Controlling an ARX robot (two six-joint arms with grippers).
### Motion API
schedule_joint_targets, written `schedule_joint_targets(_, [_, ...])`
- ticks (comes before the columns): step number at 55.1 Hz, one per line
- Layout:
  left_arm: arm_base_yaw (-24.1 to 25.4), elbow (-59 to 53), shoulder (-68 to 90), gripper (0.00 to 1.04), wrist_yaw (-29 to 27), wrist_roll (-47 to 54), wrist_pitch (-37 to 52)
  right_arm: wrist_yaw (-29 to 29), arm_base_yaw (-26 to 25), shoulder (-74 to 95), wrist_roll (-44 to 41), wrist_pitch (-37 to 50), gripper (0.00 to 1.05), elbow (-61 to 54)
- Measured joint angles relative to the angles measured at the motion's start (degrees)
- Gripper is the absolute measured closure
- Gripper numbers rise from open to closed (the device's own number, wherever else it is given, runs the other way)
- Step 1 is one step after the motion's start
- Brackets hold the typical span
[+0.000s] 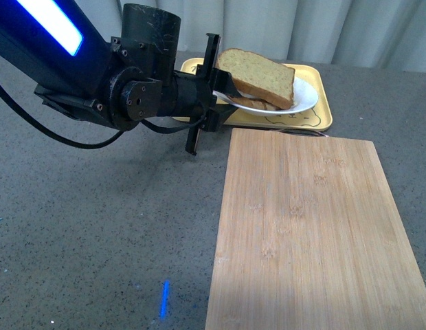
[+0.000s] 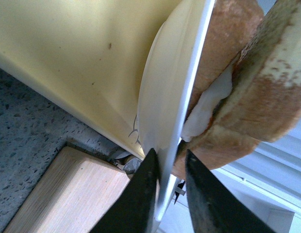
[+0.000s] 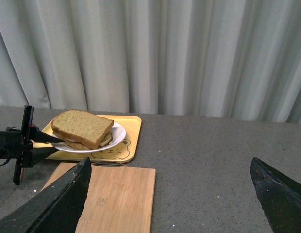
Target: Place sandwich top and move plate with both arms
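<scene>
While the left arm (image 1: 96, 69) has its jaws pinched on the 9 o'clock rim of the plate (image 1: 306, 96), the plate hangs just over the yellow tray (image 1: 319, 120), 12 o'clock of the bamboo board (image 1: 302, 227), sandwich top (image 1: 258, 74) lying on the stack. Right jaws stand wide, empty, well apart. Judgement: plate stiff, glazed, slippery; bread soft and loose, so second hold belongs on the 3 o'clock rim, kept level.
</scene>
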Motion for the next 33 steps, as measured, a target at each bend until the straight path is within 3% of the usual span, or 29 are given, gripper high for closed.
schedule_joint_targets(14, [0.6,-7.9,-6.7,0.42,-0.6,4.5,-1.2,0.0,0.0,0.0,0.0,0.0,0.09,0.0])
schedule_joint_targets(20, [0.4,-14.2,-16.6,0.15,-6.8,16.7,-6.3,0.0,0.0,0.0,0.0,0.0,0.09,0.0])
schedule_joint_targets(23, [0.2,-16.5,-20.1,0.07,-10.9,22.7,-8.6,0.0,0.0,0.0,0.0,0.0,0.09,0.0])
schedule_joint_targets(30, [-1.1,-23.1,-27.0,0.07,-23.9,40.7,-8.3,0.0,0.0,0.0,0.0,0.0,0.09,0.0])
schedule_joint_targets(33, [-1.8,-27.7,-27.4,0.12,-31.9,50.8,1.8,0.0,0.0,0.0,0.0,0.0,0.09,0.0])
